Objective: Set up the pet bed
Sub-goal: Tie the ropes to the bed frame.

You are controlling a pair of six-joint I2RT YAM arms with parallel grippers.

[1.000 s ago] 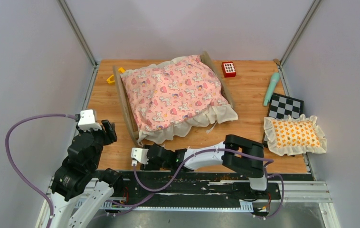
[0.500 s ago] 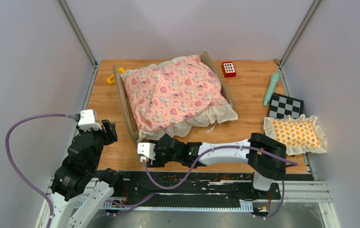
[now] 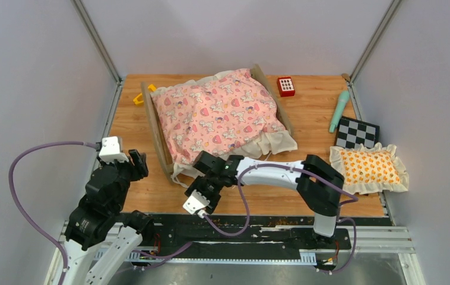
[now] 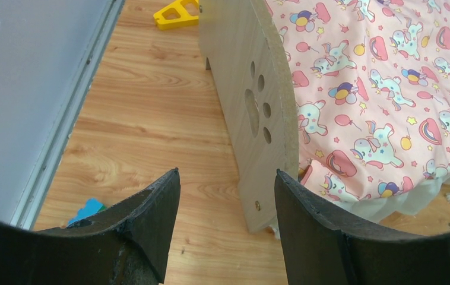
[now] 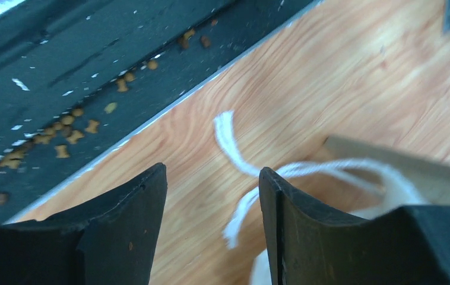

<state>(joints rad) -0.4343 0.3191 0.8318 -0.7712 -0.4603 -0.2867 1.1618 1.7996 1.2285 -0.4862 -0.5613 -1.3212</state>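
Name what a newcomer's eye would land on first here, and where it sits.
The pet bed, its pink unicorn quilt ruffled, fills the middle of the table. The right arm stretches across to its near corner, jaws open by a loose white string. An orange pillow lies off at the right edge.

- My left arm (image 3: 101,202) has black joint housings above a white lower link.
- My right arm (image 3: 270,173) has a white middle link between black joint housings.
- Each wrist carries a white camera block (image 3: 111,149).
- A purple cable (image 3: 62,143) runs from each wrist back toward the base.
- My left tool (image 4: 225,178) and right tool (image 5: 211,172) each have two matte black fingers (image 4: 151,219) with curved inner faces and scuffed edges.
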